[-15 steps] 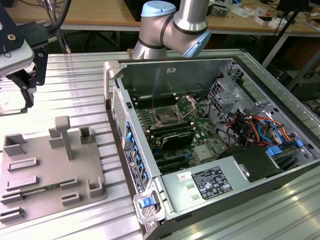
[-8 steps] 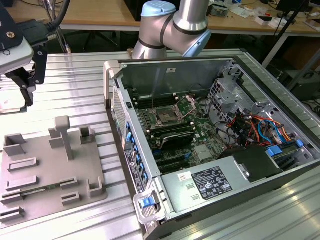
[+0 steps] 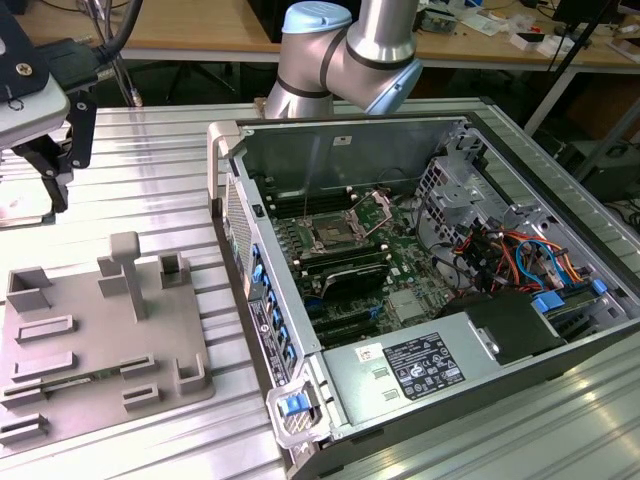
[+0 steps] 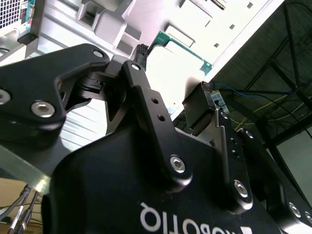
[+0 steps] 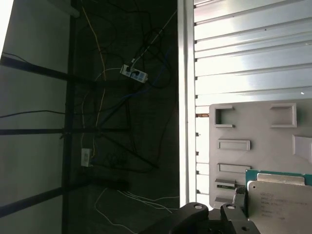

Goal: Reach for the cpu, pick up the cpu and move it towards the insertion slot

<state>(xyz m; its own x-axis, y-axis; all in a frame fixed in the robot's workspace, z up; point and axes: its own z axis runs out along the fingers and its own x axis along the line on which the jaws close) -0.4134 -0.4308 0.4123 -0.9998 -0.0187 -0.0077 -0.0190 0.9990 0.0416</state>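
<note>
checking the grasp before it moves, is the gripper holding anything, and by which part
The gripper holds the cpu, pinched by two opposite edges as far as both wrist views show; its silver top is uncovered.

Open PC case (image 3: pixel 340 150) lies on its side on ribbed alu table (image 3: pixel 150 150), toward the exterior view's right. Inside: green motherboard (image 3: pixel 410 265), PSU (image 3: pixel 400 365) w/ black label at near edge, orange/red/blue cables (image 3: pixel 500 255) next to drive cage. Grey fixture plate (image 3: pixel 100 340) w/ raised blocks sits beside case, on the exterior view's left. In the first wrist view: power strip (image 5: pixel 134 73) + loose wires on dark floor.
</note>
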